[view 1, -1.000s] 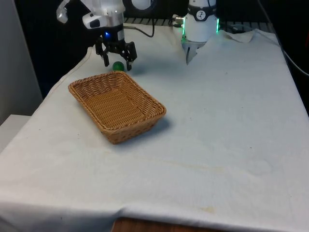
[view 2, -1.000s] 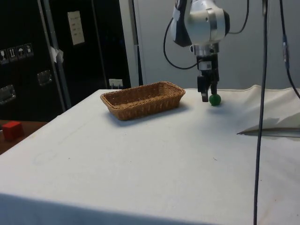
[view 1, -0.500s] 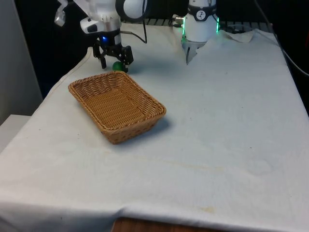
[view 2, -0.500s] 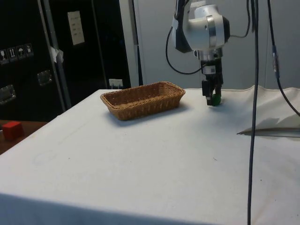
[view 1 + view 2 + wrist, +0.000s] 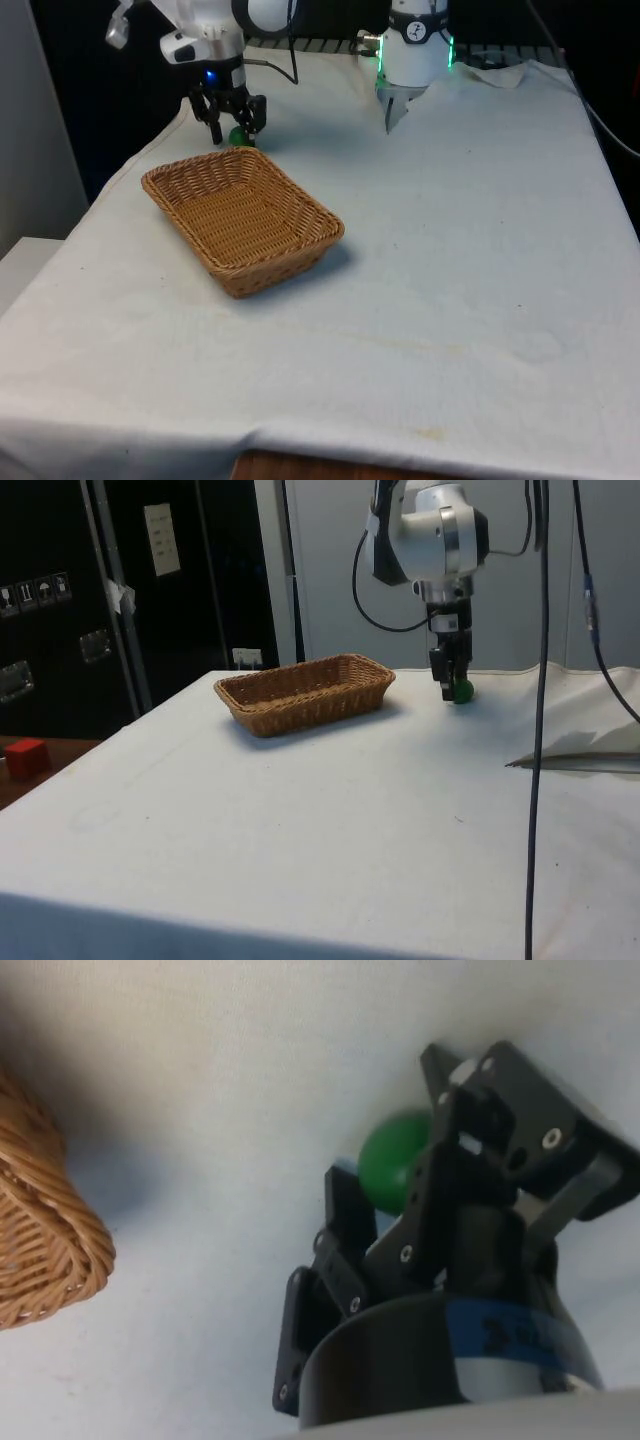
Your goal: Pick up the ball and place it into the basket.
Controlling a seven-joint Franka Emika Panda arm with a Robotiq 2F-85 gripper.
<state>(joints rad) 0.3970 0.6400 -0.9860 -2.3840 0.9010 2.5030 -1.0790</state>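
A small green ball (image 5: 238,136) sits on the white cloth just behind the far corner of the wicker basket (image 5: 331,229), at the front view's left. My gripper (image 5: 231,127) stands low over it with a finger on each side. Seen from the wrist, the ball (image 5: 388,1168) is between the two black fingers (image 5: 349,1206), and my gripper (image 5: 392,1155) is still closing on it. From the side, the ball (image 5: 462,690) shows at the tip of the gripper (image 5: 455,683), to the right of the basket (image 5: 310,702). The basket holds nothing.
The table's edge drops off close to the gripper at the front view's left. A raised fold of cloth (image 5: 585,745) lies at the side view's right, and a black cable (image 5: 540,710) hangs in front of it. The basket's corner (image 5: 45,1250) is near the fingers.
The gripper moved back and lowered over the ball, then its wide-open fingers closed in on the ball. The basket stayed put.
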